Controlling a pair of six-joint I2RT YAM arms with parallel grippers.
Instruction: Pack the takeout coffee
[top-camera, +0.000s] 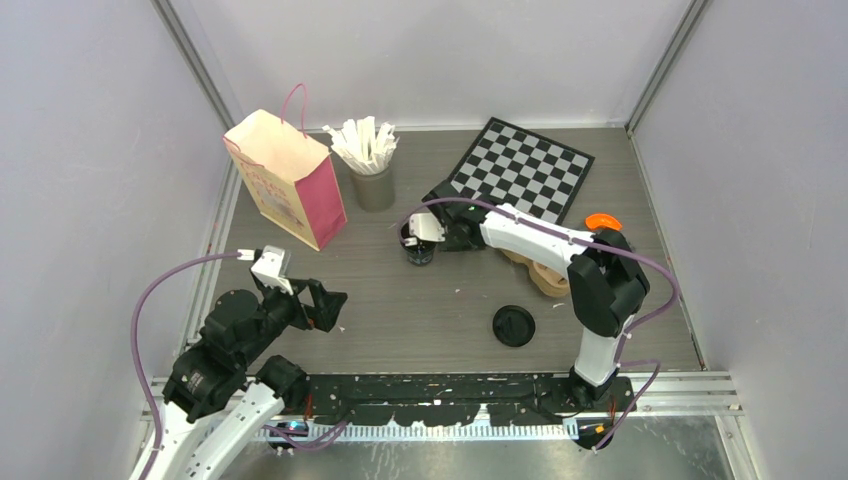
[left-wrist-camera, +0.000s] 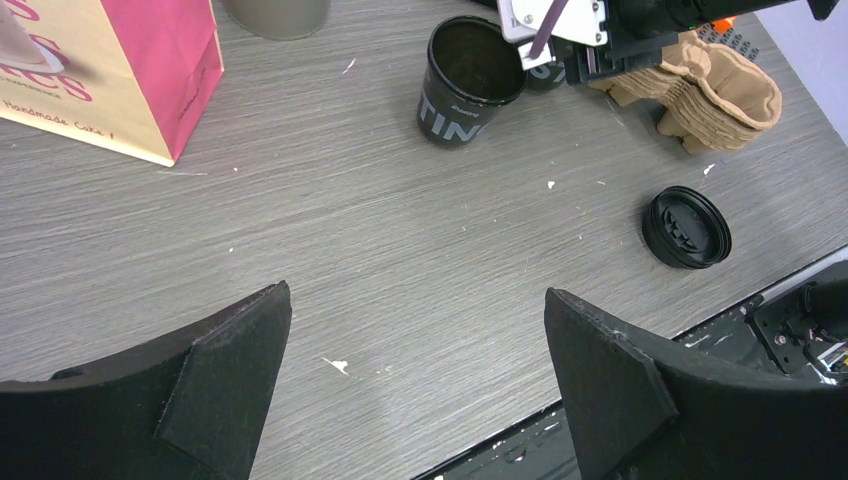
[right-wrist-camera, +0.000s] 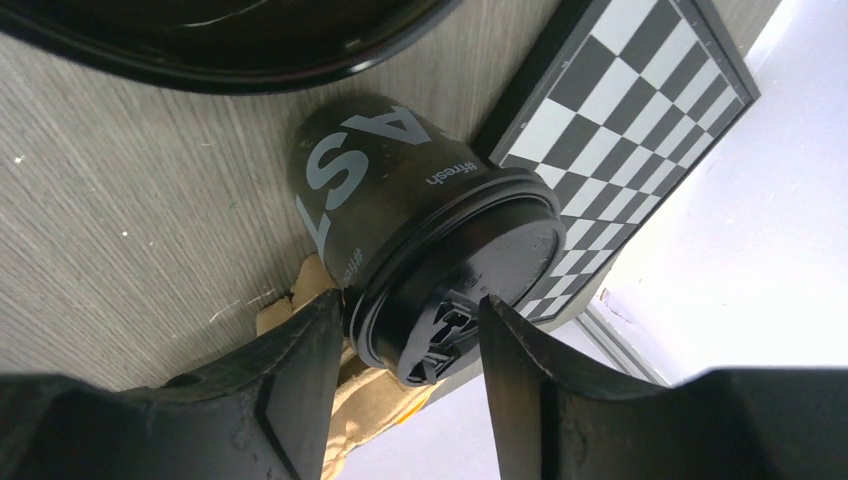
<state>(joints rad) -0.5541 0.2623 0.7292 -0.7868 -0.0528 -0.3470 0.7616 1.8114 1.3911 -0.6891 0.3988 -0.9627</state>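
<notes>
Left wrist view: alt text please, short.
A lidless black cup stands upright on the grey table beyond the left gripper, whose fingers are spread wide and empty. A loose black lid lies to the cup's right; a pink-and-tan paper bag sits upper left.

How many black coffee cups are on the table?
2: an open cup mid-table, unlidded; a lidded cup beside it, just beyond the right hand's fingertips. More may hide behind that arm.
</notes>
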